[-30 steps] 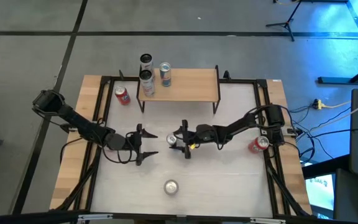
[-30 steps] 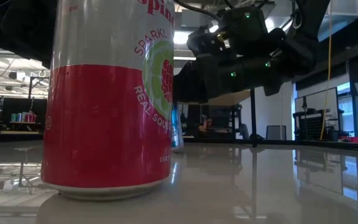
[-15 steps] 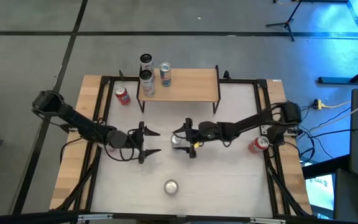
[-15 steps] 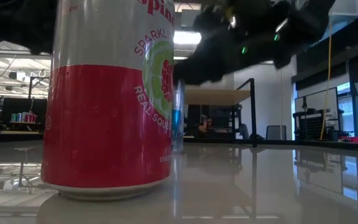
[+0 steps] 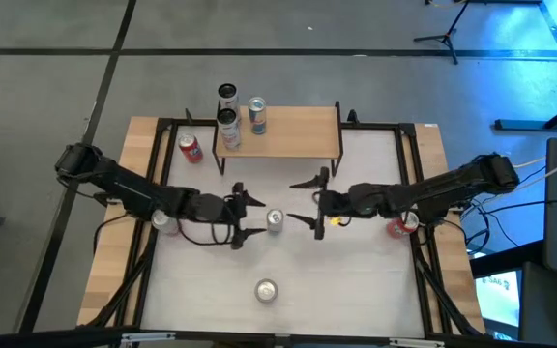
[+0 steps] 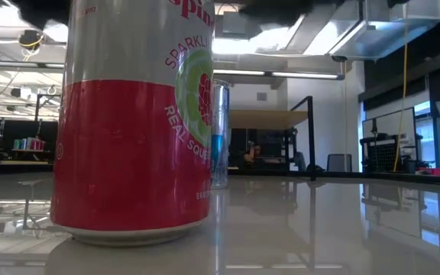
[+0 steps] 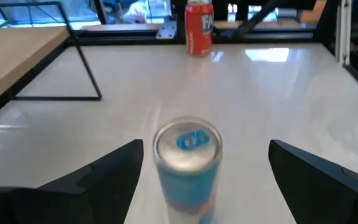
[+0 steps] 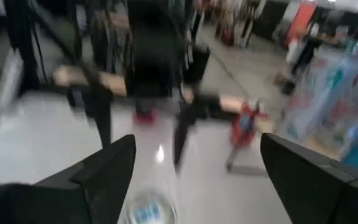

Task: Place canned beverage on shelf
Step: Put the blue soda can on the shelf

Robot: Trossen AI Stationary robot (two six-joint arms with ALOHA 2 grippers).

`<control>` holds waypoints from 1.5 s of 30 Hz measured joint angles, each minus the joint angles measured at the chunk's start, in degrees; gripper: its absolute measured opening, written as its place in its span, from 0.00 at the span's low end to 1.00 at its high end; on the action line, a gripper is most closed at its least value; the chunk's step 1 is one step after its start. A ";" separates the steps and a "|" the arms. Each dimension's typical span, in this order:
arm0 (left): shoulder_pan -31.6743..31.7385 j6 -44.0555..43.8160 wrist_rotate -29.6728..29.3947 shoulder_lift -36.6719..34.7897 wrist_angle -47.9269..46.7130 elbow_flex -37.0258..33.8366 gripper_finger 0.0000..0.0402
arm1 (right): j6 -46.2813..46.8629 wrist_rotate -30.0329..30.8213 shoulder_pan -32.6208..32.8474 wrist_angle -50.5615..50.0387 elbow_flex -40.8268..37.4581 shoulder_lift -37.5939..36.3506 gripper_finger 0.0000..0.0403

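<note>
A blue canned beverage (image 5: 275, 220) stands upright on its base on the white tabletop, mid-table; the left wrist view shows it (image 7: 187, 163) just ahead of my fingers. My left gripper (image 5: 249, 218) is open at its left, fingertips just short of it. My right gripper (image 5: 306, 201) is open at its right, raised above the table and apart from it. The shelf (image 5: 288, 133) stands at the far edge with three cans (image 5: 227, 127) (image 5: 257, 114) on its left end.
A red-and-white can (image 6: 136, 114) stands near the table's front edge (image 5: 266, 290). A red can (image 5: 190, 148) stands on the far left, another (image 5: 401, 224) at the right under my right arm.
My right gripper, which stood around the blue can, has risen and drawn back toward the table's right edge, leaving the can upright on the table. My left gripper has moved right, toward the can, and stays open.
</note>
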 joint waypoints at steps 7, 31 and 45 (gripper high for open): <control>3.87 3.06 7.49 7.01 -11.72 11.45 0.84 | 1.43 -3.09 0.19 0.64 0.00 0.29 0.85; 7.82 5.28 12.55 15.98 -20.59 18.45 0.65 | 2.53 -3.16 0.82 -3.24 -0.05 0.31 0.85; 5.77 6.44 3.88 14.40 -44.72 36.39 0.53 | 2.53 -3.16 0.80 -4.81 -0.05 0.31 0.85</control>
